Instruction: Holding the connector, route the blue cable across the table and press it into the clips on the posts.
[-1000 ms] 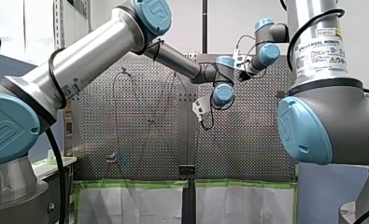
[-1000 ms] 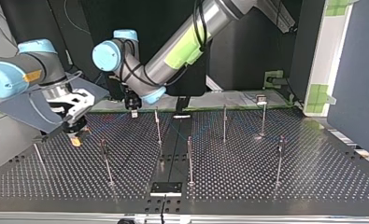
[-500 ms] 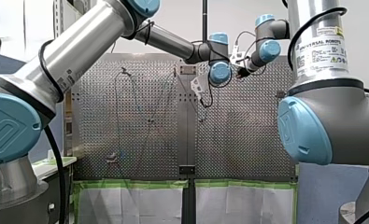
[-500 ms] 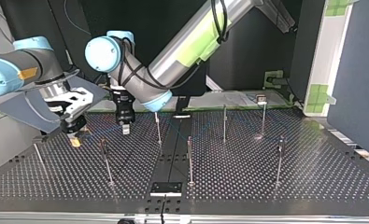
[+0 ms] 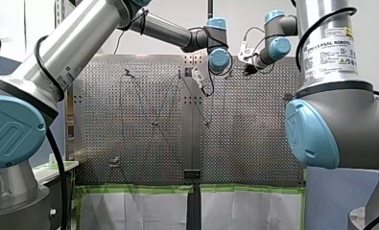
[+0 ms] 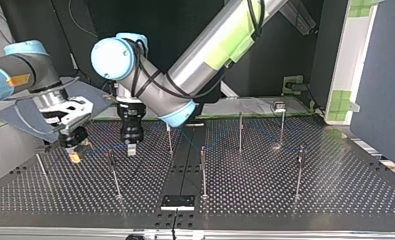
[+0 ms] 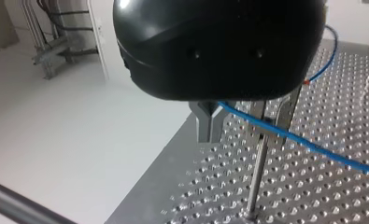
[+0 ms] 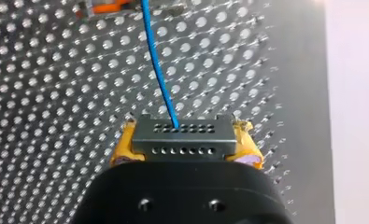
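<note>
Since a second ago my left gripper (image 6: pixel 131 148) has come away from the table's far edge, toward the top view's camera, and now hangs just beside the post (image 6: pixel 113 172) at that view's left, while my right gripper (image 6: pixel 75 156) has risen a little and moved further left. The connector (image 8: pixel 183 139), a grey block with rows of small holes, sits clamped between the right gripper's yellow pads (image 8: pixel 124 148), which are closed firmly on its two ends. From its face the blue cable (image 8: pixel 159 70) runs straight ahead over the perforated table (image 6: pixel 285 190). In the top view it stretches as a thin line from the right gripper across to the left one. In the left wrist view the cable passes between the left gripper's metal fingers (image 7: pixel 205 126), which are closed together. It crosses the top of the post standing to the right of them; whether it is seated in a clip there cannot be told. Further posts (image 6: pixel 240 131) stand spread over the middle and right of the table in the top view.
</note>
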Tool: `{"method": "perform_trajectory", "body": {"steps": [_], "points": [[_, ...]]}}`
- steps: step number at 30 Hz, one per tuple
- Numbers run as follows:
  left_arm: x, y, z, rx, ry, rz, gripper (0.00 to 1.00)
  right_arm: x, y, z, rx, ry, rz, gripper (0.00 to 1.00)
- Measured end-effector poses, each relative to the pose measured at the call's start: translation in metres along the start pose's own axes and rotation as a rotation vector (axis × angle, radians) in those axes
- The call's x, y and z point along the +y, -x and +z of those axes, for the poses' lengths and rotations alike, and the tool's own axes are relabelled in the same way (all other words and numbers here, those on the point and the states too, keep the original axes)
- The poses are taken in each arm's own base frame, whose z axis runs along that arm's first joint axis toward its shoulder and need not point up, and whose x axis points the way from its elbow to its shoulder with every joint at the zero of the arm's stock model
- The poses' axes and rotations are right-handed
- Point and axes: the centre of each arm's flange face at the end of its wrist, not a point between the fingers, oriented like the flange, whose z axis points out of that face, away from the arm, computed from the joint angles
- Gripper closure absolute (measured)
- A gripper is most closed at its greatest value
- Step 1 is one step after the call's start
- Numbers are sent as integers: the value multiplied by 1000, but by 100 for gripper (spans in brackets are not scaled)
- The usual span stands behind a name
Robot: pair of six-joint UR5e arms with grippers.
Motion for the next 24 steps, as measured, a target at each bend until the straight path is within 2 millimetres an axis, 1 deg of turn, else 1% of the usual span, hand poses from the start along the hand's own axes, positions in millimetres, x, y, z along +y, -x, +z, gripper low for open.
{"method": "perform_trajectory", "body": {"steps": [4, 7, 13, 16, 19, 24], "points": [[1, -12, -3, 29, -35, 1, 99, 0, -7, 2, 9, -16, 13, 100], [5, -20, -4, 39, -55, -2, 99, 2, -8, 2, 10, -17, 19, 100], [21, -36, 3, 46, -77, -9, 99, 7, 2, 8, -7, -16, 28, 100], [26, -39, 7, 43, -97, -16, 99, 9, 5, 10, -13, -15, 30, 100], [25, -40, 9, 43, -120, -21, 99, 11, 6, 11, -13, -14, 30, 100], [25, -39, 16, 29, -156, -36, 99, 14, 6, 12, -12, -16, 30, 100]]}}
